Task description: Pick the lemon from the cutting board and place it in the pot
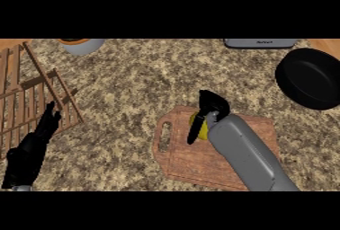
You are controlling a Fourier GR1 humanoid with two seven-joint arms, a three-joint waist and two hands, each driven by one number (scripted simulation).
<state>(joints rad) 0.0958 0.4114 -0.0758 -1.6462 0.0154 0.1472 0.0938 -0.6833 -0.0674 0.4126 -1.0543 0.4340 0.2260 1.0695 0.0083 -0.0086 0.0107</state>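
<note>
In the head view, the right hand [211, 107] sits over the small yellow lemon [200, 125], fingers curled round it, at the far edge of the brown wooden cutting board [192, 164]. The grasping step looks in hand. Next comes a lift, then a carry far and right to the round black pot [310, 78]. The left hand [30, 152] rests open, near left.

Black right hand [214, 105] (grey forearm [249, 152]).

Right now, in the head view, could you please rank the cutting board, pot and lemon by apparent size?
1. cutting board
2. pot, partly cut off at the right edge
3. lemon, mostly hidden under the right hand
</note>
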